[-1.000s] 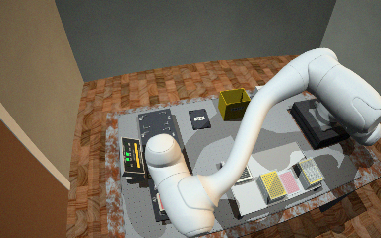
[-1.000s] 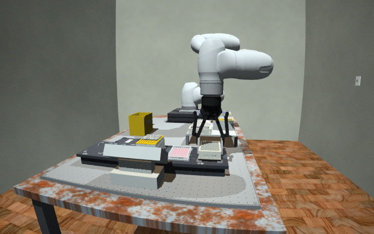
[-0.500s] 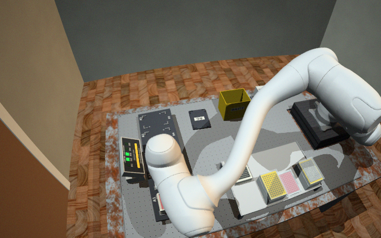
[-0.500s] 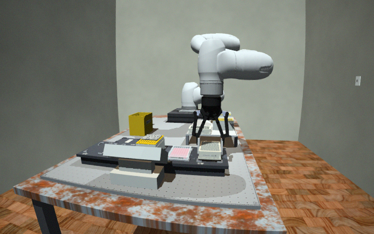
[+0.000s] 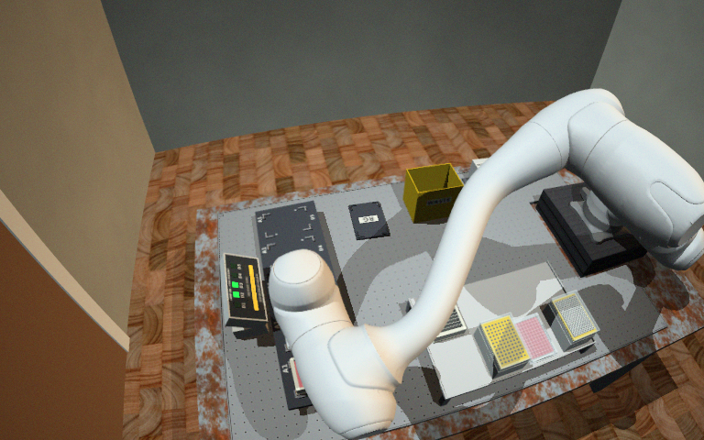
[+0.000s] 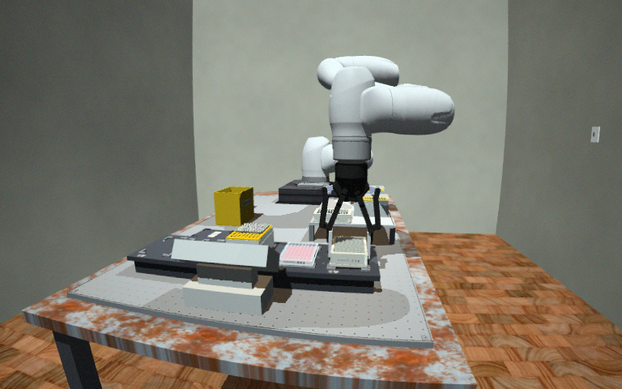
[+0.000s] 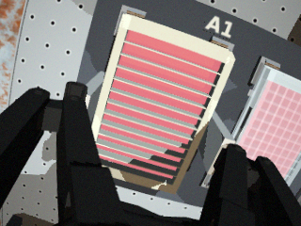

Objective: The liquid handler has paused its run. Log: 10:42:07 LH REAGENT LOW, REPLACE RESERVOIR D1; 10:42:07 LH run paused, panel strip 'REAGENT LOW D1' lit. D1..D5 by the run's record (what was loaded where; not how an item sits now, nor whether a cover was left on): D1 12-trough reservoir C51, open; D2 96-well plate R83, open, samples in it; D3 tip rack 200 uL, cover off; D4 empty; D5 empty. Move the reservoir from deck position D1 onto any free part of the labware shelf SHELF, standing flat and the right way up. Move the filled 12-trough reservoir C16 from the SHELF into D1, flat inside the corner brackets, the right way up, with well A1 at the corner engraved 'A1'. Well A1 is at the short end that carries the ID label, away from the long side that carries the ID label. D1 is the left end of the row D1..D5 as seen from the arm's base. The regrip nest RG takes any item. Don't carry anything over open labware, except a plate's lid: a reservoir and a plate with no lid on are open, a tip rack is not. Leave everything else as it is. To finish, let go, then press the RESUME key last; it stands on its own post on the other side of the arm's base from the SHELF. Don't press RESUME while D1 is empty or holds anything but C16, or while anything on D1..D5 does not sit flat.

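A cream 12-trough reservoir [image 7: 160, 104] with red-filled troughs sits in deck position D1, inside the corner brackets, with one short end by the engraved A1 [image 7: 220, 25]. In the exterior view the reservoir [image 6: 349, 251] sits at the right end of the deck row. My gripper [image 6: 351, 236] points straight down and is open above the reservoir; in the wrist view the gripper [image 7: 153, 122] has one finger on each side. I cannot read its ID label. In the top view the arm hides all but a sliver of the reservoir [image 5: 296, 374]. A second reservoir [image 5: 450, 321] lies on the shelf, half hidden by the arm.
The pink 96-well plate [image 7: 273, 122] sits close beside in D2, and a yellow tip rack [image 6: 249, 232] stands in D3. The shelf [image 5: 498, 332] holds a yellow rack [image 5: 503, 342], a pink plate [image 5: 534, 336] and a grey rack [image 5: 573, 313]. Also here are a yellow bin [image 5: 433, 192] and the lit panel [image 5: 245, 288].
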Motion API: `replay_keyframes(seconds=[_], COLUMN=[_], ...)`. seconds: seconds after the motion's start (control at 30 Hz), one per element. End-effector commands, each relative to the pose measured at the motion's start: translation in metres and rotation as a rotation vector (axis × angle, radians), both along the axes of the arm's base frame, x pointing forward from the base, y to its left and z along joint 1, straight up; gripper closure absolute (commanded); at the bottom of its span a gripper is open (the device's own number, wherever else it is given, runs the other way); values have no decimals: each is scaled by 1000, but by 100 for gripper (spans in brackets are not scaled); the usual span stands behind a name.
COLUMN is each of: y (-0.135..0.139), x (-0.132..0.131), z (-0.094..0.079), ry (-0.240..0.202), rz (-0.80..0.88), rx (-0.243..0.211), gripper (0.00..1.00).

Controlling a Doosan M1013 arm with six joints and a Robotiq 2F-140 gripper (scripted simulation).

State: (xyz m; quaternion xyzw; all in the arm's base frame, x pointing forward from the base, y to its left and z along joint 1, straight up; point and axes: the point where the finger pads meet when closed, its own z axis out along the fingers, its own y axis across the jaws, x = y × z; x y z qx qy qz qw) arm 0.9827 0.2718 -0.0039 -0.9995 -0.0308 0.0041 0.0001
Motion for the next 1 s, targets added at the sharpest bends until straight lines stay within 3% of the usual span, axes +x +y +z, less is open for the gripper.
replay_keyframes(seconds=[0.0,0.77,0.8,0.97], y=[0,0,0,0], x=[0,0,0,0], z=[0,-6,-6,-6], ry=[0,0,0,0], rz=[0,0,0,0], rx=[0,0,0,0], gripper=[100,100,23,23])
